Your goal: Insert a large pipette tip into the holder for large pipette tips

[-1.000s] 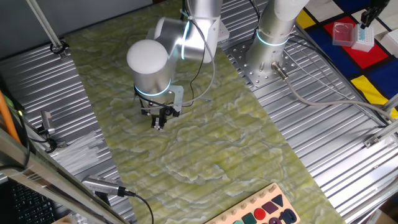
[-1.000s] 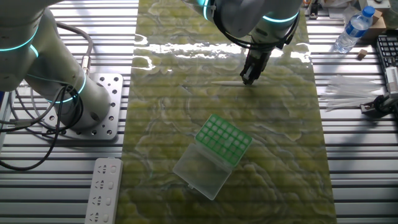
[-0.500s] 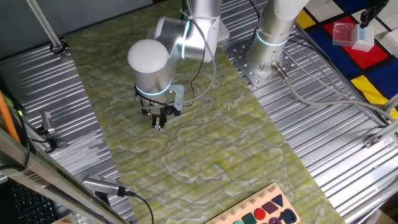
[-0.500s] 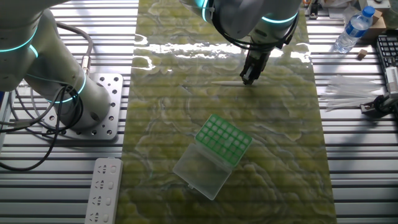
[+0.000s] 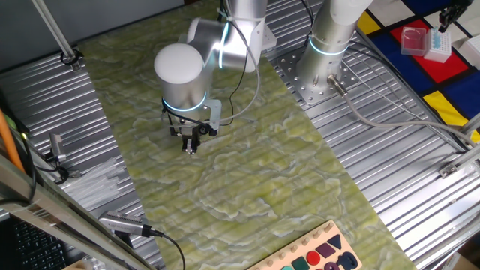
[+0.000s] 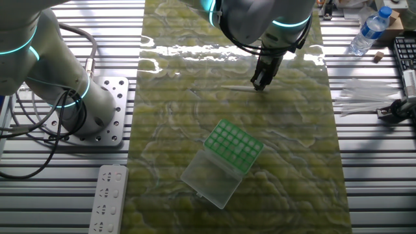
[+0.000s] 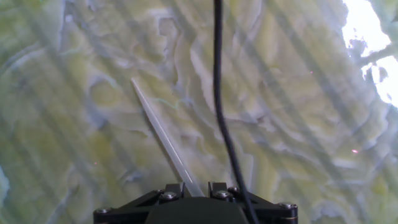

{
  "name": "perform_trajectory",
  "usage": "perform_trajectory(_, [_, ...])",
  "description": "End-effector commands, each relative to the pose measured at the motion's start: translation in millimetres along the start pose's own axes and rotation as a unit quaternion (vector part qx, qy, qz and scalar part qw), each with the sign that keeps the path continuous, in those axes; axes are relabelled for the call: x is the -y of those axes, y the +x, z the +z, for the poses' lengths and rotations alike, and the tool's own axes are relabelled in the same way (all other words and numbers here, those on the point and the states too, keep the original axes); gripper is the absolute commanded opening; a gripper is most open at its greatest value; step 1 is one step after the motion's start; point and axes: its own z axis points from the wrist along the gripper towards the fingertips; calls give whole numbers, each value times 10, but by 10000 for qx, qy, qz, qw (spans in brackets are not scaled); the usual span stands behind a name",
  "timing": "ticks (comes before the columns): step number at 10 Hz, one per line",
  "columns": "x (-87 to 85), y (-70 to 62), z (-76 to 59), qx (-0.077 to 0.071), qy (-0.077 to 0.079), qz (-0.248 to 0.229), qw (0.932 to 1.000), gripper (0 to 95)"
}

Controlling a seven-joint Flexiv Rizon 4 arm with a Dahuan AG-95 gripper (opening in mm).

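Gripper (image 6: pixel 259 86) hung low over the green marbled mat (image 6: pixel 292 162), fingertips down at the mat's surface near its far end in the other fixed view. Jaws drawn close together and clamped on the wide end of the large pipette tip (image 6: pixel 235 87), as seen from the hand view, where the pale sliver (image 7: pixel 163 142) ran out from between the two black finger bases toward the upper left, narrow point away from the hand. Lay nearly flat along the mat, stretching leftward from the fingertips in the other fixed view; whether resting on the mat or held just above it, cannot tell. Barely visible in one fixed view, where the gripper (image 5: pixel 192 148) pointed straight down beneath the arm's white wrist.

Holder for large pipette tips (image 6: pixel 234 145) sat on the same mat, well apart from the gripper and nearer the camera, turned at an angle, green gridded top up. Clear lid (image 6: pixel 209 179) lay open flat beside it, touching its lower left edge. Black cable (image 7: pixel 221 106) crossed the hand view from top to bottom, in front of the mat
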Motion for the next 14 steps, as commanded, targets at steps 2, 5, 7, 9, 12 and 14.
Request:
perform_trajectory(2, [-10,18,0,-41,21,3,10000,190])
perform_trajectory(5, [-21,35,-9,-117,73,-121,9998,380])
perform_trajectory(7, [-32,44,-14,-144,101,-165,9997,380])
perform_trajectory(9, [-49,55,-9,-161,109,-192,9996,380])
perform_trajectory(12, [-64,86,-14,-152,130,-208,9996,380])
perform_trajectory(14, [-59,101,-4,-148,137,-233,9995,380])
